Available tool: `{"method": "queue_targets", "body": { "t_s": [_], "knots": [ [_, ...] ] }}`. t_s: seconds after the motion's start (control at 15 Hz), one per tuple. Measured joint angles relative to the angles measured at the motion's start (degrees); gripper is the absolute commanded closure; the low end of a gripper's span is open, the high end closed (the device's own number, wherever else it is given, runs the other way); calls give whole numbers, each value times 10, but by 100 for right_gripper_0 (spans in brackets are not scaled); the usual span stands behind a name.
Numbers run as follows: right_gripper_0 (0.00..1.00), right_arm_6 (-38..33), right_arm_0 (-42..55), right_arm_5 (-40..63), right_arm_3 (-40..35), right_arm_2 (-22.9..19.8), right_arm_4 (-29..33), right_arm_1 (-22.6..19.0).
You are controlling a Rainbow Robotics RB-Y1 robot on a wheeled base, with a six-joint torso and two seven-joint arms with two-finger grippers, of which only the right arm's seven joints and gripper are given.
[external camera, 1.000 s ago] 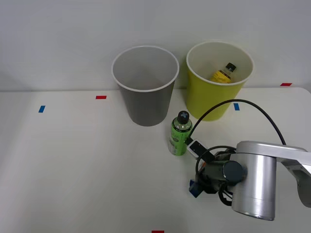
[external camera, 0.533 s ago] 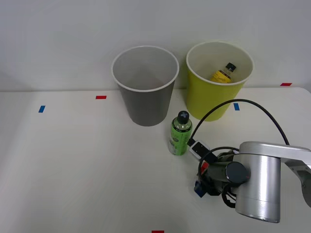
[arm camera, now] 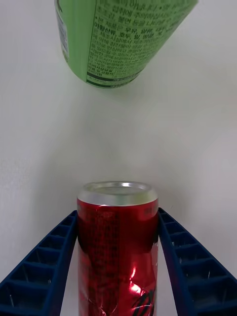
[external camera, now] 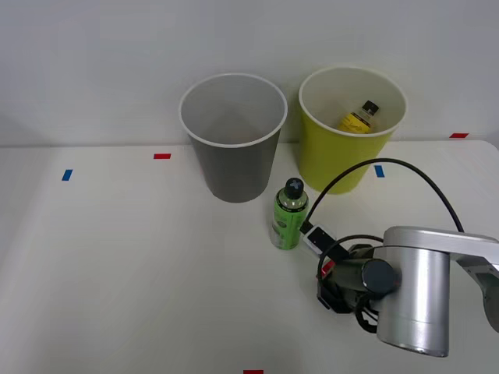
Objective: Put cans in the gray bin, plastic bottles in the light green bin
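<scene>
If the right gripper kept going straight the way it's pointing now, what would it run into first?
The right gripper already has the red can between its fingers. Straight ahead is the bare table top, which would probably be met first, though depth is hard to judge.

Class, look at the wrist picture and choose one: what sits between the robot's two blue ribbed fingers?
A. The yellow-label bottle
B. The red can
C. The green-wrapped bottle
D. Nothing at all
B: in the wrist view the red can stands between the right gripper, one blue finger against each side, while the green bottle stands apart beyond it and the yellow-label bottle lies inside the light green bin.
</scene>
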Motion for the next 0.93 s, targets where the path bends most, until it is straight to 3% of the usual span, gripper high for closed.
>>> {"method": "queue_targets", "body": {
  "t_s": [0.2,0.33,0.93],
  "knots": [
    [68,2,0,4,0,0,-3,0],
    [73,2,1,6,0,0,-11,0],
    [74,-20,4,18,-7,-9,9,1]
  ]
}}
